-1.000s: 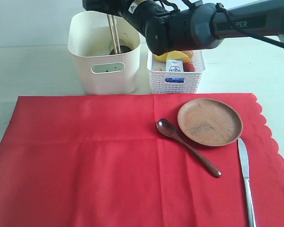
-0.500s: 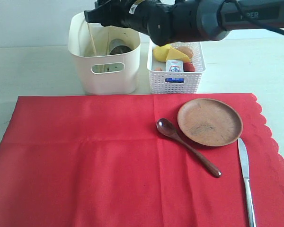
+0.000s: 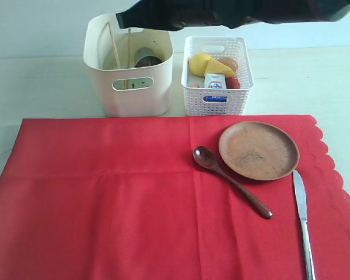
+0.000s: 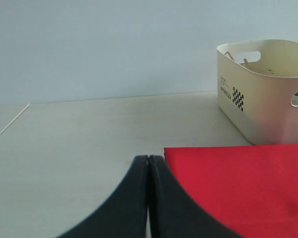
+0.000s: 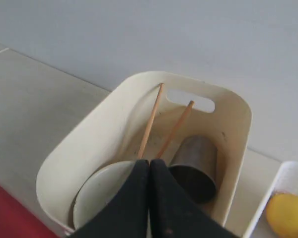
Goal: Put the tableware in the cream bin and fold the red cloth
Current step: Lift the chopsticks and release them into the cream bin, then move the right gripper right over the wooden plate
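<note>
The right gripper (image 5: 149,161) hangs above the cream bin (image 3: 128,93) near the desk's far edge, its fingers pressed together and empty. The bin holds the chopsticks (image 3: 114,49), steel cup (image 5: 193,163) and bowl (image 5: 102,198). The left gripper (image 4: 148,157), likewise closed on nothing, sits by a corner of the red cloth (image 3: 105,198). The plate (image 3: 258,150), spoon (image 3: 230,181) and knife (image 3: 303,221) lie near the cloth's scalloped edge.

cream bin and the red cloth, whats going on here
The right gripper hangs shut and empty above the cream bin, which holds the chopsticks, steel cup and bowl. The plate, spoon and knife lie on the red cloth, which is spread flat, unfolded. The left gripper is shut beside the cloth's corner.
</note>
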Action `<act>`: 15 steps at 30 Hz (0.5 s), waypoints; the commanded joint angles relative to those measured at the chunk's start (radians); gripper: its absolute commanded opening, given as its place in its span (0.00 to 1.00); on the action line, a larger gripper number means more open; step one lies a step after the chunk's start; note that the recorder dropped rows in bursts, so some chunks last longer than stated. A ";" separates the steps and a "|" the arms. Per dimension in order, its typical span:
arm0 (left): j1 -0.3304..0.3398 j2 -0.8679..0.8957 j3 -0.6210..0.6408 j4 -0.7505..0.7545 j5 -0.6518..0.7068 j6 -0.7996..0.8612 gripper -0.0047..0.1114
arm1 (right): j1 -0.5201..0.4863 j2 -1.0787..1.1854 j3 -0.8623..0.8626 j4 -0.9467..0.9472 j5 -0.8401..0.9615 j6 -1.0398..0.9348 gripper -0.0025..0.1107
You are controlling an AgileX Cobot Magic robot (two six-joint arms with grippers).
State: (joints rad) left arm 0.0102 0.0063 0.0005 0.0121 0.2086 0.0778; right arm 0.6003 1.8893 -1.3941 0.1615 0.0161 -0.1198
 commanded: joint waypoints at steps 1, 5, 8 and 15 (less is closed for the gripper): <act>0.001 -0.006 -0.001 0.004 -0.007 -0.005 0.04 | -0.008 -0.099 0.161 -0.008 -0.071 -0.010 0.02; 0.001 -0.006 -0.001 0.004 -0.007 -0.005 0.04 | -0.008 -0.170 0.307 -0.004 -0.169 -0.010 0.02; 0.001 -0.006 -0.001 0.004 -0.007 -0.005 0.04 | -0.008 -0.222 0.425 0.036 -0.281 -0.008 0.02; 0.001 -0.006 -0.001 0.004 -0.007 -0.005 0.04 | -0.008 -0.334 0.637 0.124 -0.441 -0.008 0.02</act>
State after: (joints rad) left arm 0.0102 0.0063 0.0005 0.0121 0.2086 0.0778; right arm 0.5981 1.6042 -0.8208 0.2514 -0.3596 -0.1198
